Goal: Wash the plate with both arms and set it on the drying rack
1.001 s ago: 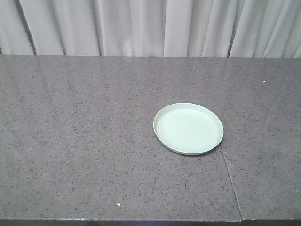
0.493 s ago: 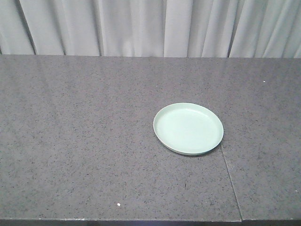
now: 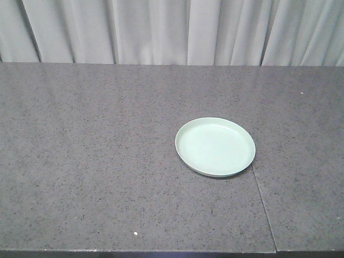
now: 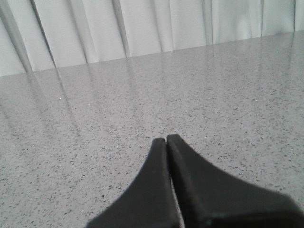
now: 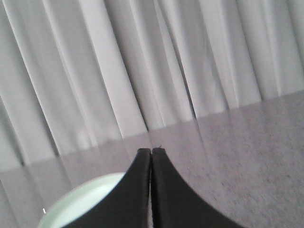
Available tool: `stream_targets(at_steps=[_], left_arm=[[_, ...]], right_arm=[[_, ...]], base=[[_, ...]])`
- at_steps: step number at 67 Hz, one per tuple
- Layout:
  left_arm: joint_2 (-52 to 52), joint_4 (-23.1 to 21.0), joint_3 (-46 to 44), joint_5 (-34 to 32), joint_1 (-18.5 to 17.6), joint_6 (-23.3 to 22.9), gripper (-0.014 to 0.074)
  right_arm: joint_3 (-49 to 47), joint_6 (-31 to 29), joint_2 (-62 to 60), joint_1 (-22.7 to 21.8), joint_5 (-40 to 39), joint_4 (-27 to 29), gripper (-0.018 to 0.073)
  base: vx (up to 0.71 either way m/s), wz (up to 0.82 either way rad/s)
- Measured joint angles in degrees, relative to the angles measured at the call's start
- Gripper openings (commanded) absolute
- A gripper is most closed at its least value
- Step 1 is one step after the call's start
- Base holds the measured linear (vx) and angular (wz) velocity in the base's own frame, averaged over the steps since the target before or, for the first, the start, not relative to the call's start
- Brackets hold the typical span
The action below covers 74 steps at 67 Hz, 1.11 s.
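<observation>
The pale mint-green plate [image 3: 215, 147] lies flat on the dark speckled counter [image 3: 97, 161], right of centre in the front view, with nothing touching it. Neither arm shows in that view. In the left wrist view my left gripper [image 4: 166, 139] is shut, its black fingers pressed together above bare counter. The right wrist view has my right gripper [image 5: 151, 150] shut too, with part of the plate [image 5: 80, 202] just below and left of its fingers. The drying rack is out of view.
A seam [image 3: 263, 204] in the counter runs from the plate's near right edge to the front edge. Pale grey curtains [image 3: 172, 29] hang along the counter's far edge.
</observation>
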Motion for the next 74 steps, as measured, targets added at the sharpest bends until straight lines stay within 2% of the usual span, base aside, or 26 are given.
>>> stream_targets(at_steps=[6,10,15,22,26,33,41,45,52,59,68,74], left_arm=[[0.0,0.0,0.0,0.0,0.0,0.0,-0.0007],[0.0,0.0,0.0,0.0,0.0,0.0,-0.0007],[0.0,0.0,0.0,0.0,0.0,0.0,-0.0007],[0.0,0.0,0.0,0.0,0.0,0.0,-0.0007],[0.0,0.0,0.0,0.0,0.0,0.0,-0.0007],[0.0,0.0,0.0,0.0,0.0,0.0,-0.0007],[0.0,0.0,0.0,0.0,0.0,0.0,-0.0007],[0.0,0.0,0.0,0.0,0.0,0.0,-0.0007],[0.0,0.0,0.0,0.0,0.0,0.0,-0.0007],[0.0,0.0,0.0,0.0,0.0,0.0,-0.0007],[0.0,0.0,0.0,0.0,0.0,0.0,-0.0007],[0.0,0.0,0.0,0.0,0.0,0.0,-0.0007]], right_arm=[[0.0,2.4,0.0,0.0,-7.75,4.23,-0.0003],[-0.46,5.41,0.0,0.0,-9.13,6.19,-0.0002],[-3.73,7.05,0.15,0.0,-3.91,5.97,0.0001],[-12.66,7.14,3.57,0.0,9.5,2.02,0.0035],[-18.71,5.46,7.29,0.0,15.77,-0.13,0.0087],[-27.06,0.33,13.6,0.0,23.86,-1.26,0.0265],[-32.66,-4.62,19.86,0.0,25.18,-0.41,0.0502],[-33.19,-5.3,22.2,0.0,23.22,0.02,0.0563],[-34.39,-5.89,25.65,0.0,20.88,0.29,0.0561],[-39.81,-9.11,31.04,0.0,25.75,0.61,0.054],[-52.02,-19.21,40.92,0.0,36.86,3.99,0.0522],[-60.68,-27.45,48.15,0.0,44.78,9.53,0.0519]], base=[[0.0,0.0],[0.0,0.0],[0.0,0.0],[0.0,0.0],[0.0,0.0],[0.0,0.0],[0.0,0.0],[0.0,0.0],[0.0,0.0],[0.0,0.0],[0.0,0.0],[0.0,0.0]])
